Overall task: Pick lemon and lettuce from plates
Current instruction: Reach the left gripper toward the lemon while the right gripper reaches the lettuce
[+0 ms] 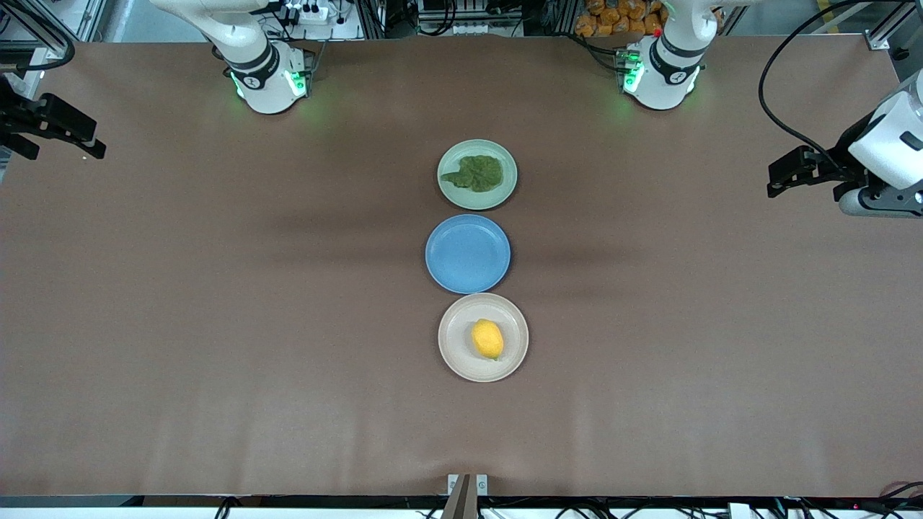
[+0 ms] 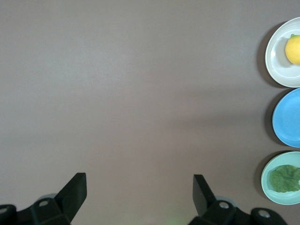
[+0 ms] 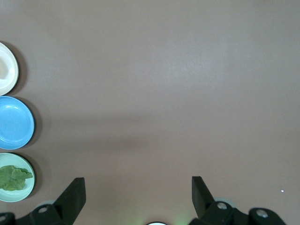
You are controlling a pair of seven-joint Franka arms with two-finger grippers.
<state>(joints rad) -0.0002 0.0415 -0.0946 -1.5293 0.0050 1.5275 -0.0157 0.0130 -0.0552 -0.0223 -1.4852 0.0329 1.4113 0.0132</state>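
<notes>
Nothing is picked yet: both pickups remain. One lemon (image 1: 487, 339) lies on the beige plate (image 1: 456, 357), one lettuce (image 1: 475, 173) on the mint plate (image 1: 505, 189), one blue plate (image 1: 467, 254) between them. Left claw (image 2: 139, 192) and right claw (image 3: 138, 194) hover wide open and empty over bare worktop (image 1: 216, 303), well apart from the three plates.

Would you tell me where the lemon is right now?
The lemon lies on the beige plate, the plate nearest the front camera, next to the blue plate.

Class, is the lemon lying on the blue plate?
No. The lemon lies on the beige plate; the blue plate holds nothing.
</notes>
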